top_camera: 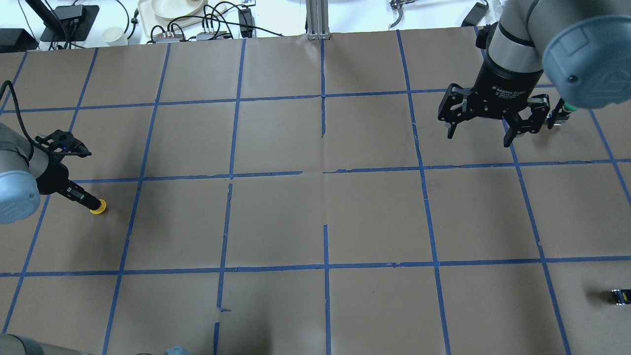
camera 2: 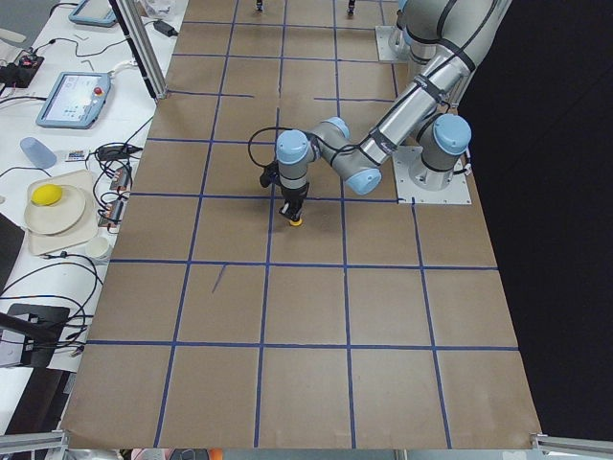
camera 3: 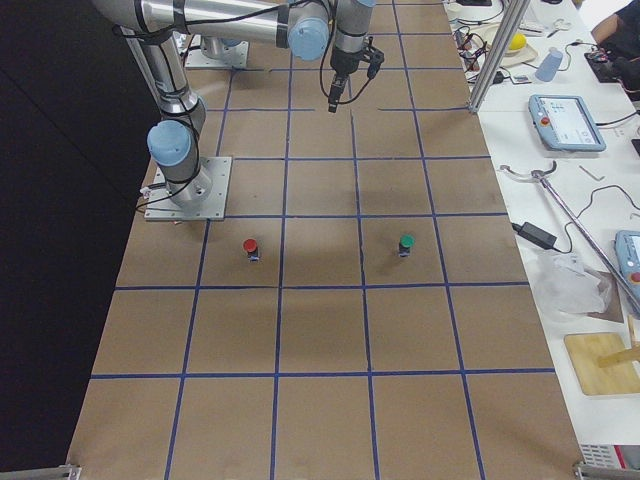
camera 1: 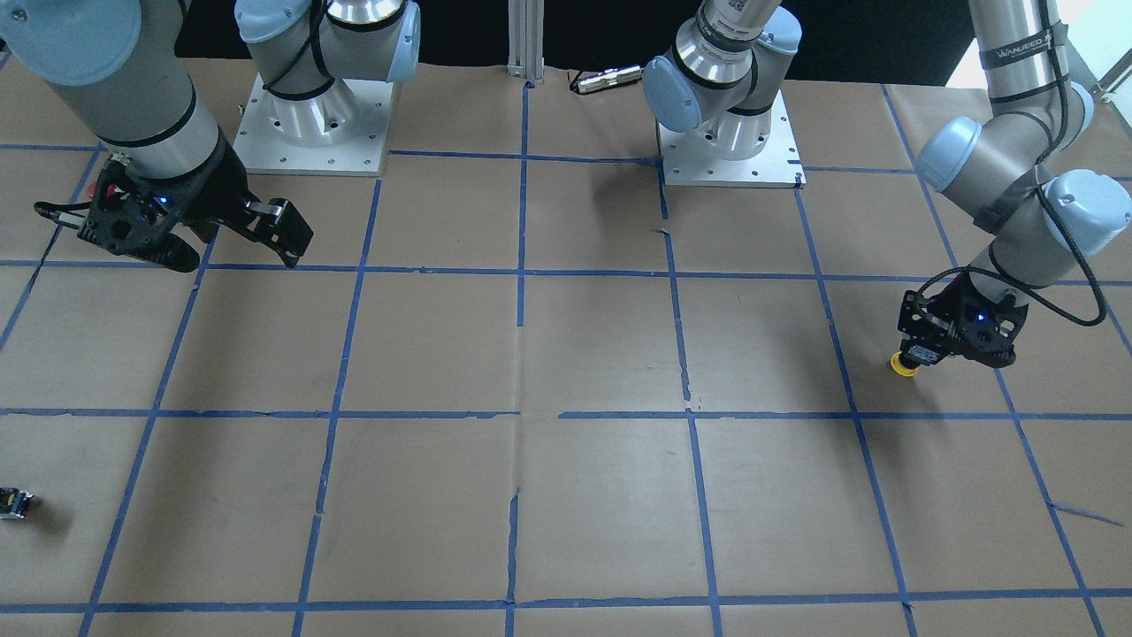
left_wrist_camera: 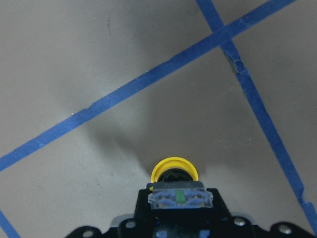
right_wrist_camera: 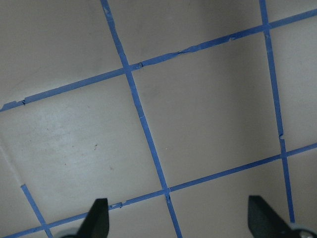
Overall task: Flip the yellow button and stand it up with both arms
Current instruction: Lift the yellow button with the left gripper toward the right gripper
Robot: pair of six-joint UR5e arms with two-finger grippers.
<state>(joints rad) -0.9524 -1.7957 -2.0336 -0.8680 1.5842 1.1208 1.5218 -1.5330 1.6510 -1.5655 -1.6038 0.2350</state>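
My left gripper (top_camera: pixel 87 200) is shut on the yellow button (top_camera: pixel 99 207) at the table's left side. It holds the black-and-grey body, and the yellow cap points down, at or just above the paper. In the left wrist view the cap (left_wrist_camera: pixel 174 171) shows beyond the clamped body. In the front view the cap (camera 1: pixel 904 364) sticks out below the left gripper (camera 1: pixel 924 352). My right gripper (top_camera: pixel 480 132) is open and empty, hanging above the far right of the table. Its fingertips (right_wrist_camera: pixel 96 218) frame bare paper.
A red-capped button stands near the right front edge and also shows in the front view (camera 1: pixel 15 502). It and a green-capped button (camera 3: pixel 406 243) stand on the right half. Blue tape lines grid the brown paper.
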